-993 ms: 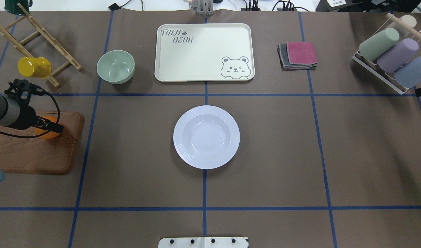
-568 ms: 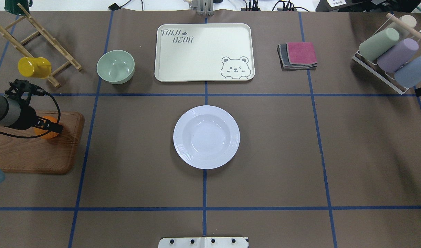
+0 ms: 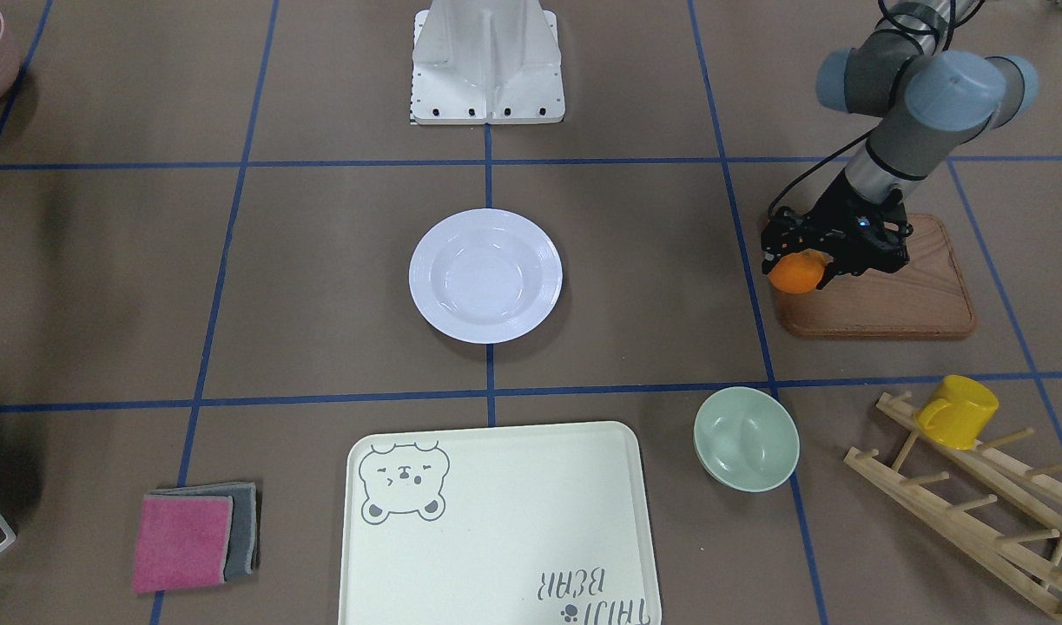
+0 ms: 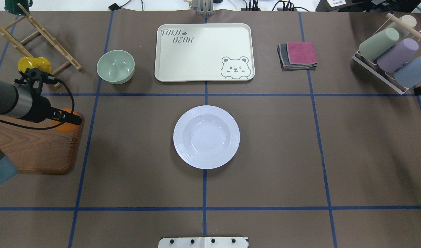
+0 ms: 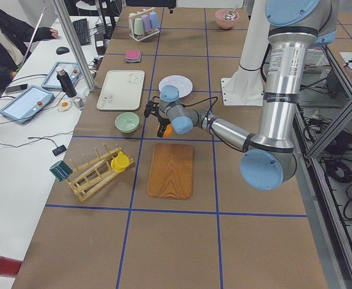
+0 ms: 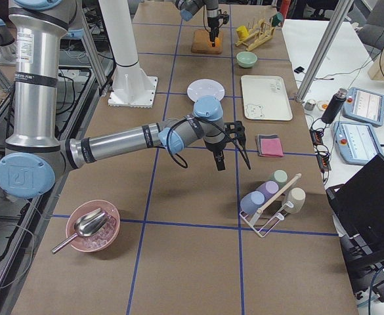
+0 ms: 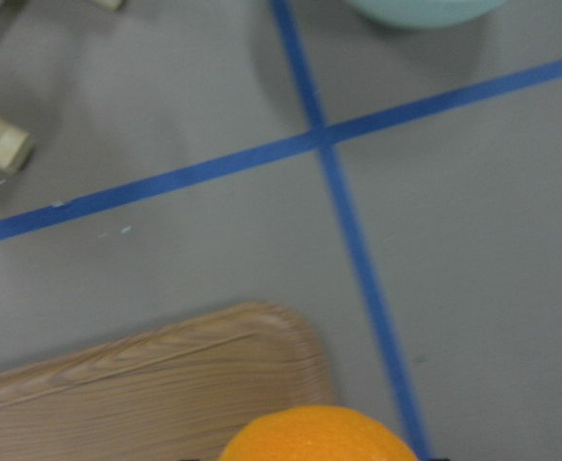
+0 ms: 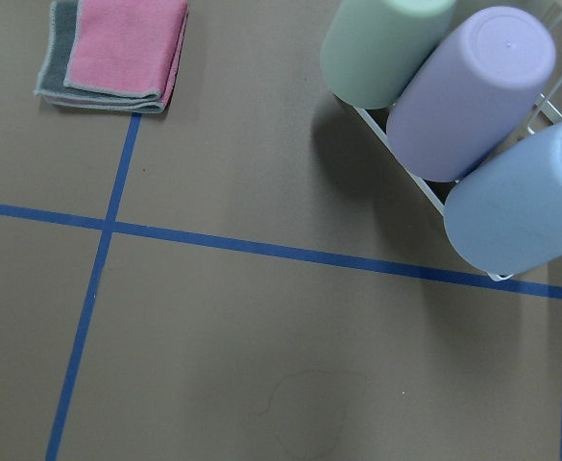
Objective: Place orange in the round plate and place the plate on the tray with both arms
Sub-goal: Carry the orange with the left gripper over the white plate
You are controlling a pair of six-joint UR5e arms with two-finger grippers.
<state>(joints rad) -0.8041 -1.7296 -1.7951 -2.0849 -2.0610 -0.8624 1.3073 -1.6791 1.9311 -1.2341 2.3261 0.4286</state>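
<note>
Shifted since a second ago, the left gripper (image 3: 800,259), fingers clamped on the orange (image 3: 794,276), now hangs seemingly lifted over the wooden board's (image 3: 895,308) corner, the round plate (image 3: 485,276) well apart toward the robot's right.

Left arm (image 3: 893,143) & right arm (image 6: 113,146): grey metal tubes w/ light-blue joint caps (image 3: 952,87), thin blk looped cables (image 4: 73,103), white base block (image 3: 487,61).

Only tabletop (image 4: 127,137) lies between wooden board (image 4: 34,148) and round plate (image 4: 206,137).
</note>
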